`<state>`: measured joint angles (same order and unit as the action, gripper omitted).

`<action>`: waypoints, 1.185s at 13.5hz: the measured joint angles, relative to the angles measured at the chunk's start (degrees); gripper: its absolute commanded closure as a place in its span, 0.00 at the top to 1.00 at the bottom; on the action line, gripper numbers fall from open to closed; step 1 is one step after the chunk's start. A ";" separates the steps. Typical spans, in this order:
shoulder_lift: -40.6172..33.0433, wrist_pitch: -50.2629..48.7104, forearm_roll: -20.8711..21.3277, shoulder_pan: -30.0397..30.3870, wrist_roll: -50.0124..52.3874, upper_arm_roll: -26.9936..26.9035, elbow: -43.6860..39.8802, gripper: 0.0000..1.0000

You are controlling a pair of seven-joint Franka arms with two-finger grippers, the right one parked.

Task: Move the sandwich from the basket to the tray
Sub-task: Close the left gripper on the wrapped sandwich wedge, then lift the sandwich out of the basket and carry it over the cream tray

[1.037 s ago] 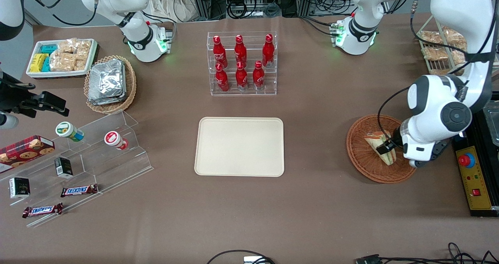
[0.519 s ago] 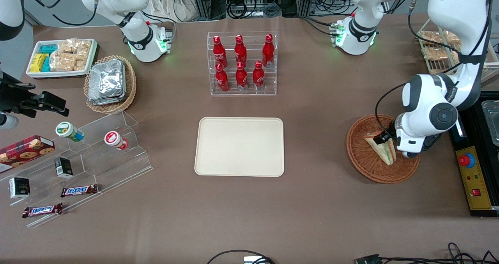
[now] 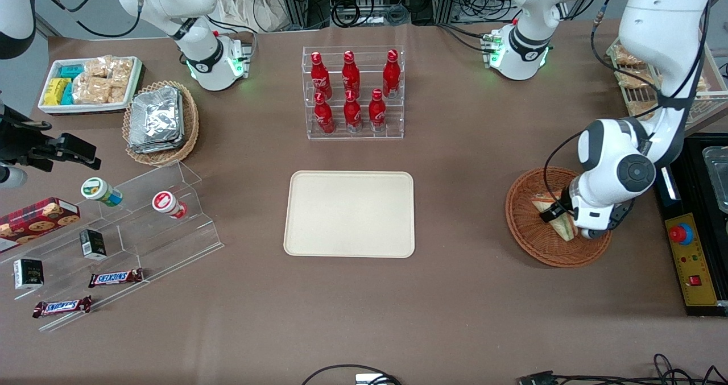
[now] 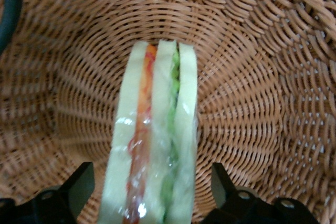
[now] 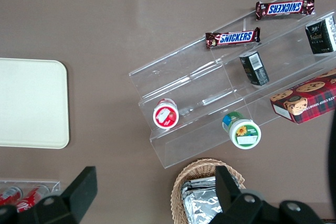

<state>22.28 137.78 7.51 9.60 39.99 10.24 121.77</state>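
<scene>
The sandwich (image 3: 554,213), a pale wedge with orange-red and green filling in clear wrap, lies in the round reddish-brown wicker basket (image 3: 526,237) toward the working arm's end of the table. My left gripper (image 3: 560,217) is down in the basket over the sandwich. In the left wrist view the sandwich (image 4: 155,145) stands between the two black fingers (image 4: 81,184) of the gripper (image 4: 152,184), with a gap on each side, so the gripper is open around it. The basket's weave (image 4: 252,77) fills that view. The cream tray (image 3: 350,213) lies at the table's middle, bare.
A clear rack of red bottles (image 3: 352,92) stands farther from the front camera than the tray. A control box with a red button (image 3: 691,260) sits beside the basket. A tan basket of foil packs (image 3: 159,120) and an acrylic snack stand (image 3: 122,231) lie toward the parked arm's end.
My left gripper has come lower into the basket and shifted slightly toward the tray, over the sandwich. The sandwich and basket have stayed in place.
</scene>
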 measured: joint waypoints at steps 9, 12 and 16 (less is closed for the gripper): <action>-1.47 -15.85 0.23 1.30 -3.75 0.21 -11.86 0.00; -2.32 -32.39 0.16 -1.34 -5.50 2.09 -23.78 0.00; -2.10 -37.98 -0.15 -13.38 -5.22 3.01 -32.73 0.00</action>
<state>20.17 99.80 7.36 -3.78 34.77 13.25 89.04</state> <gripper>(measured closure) 0.793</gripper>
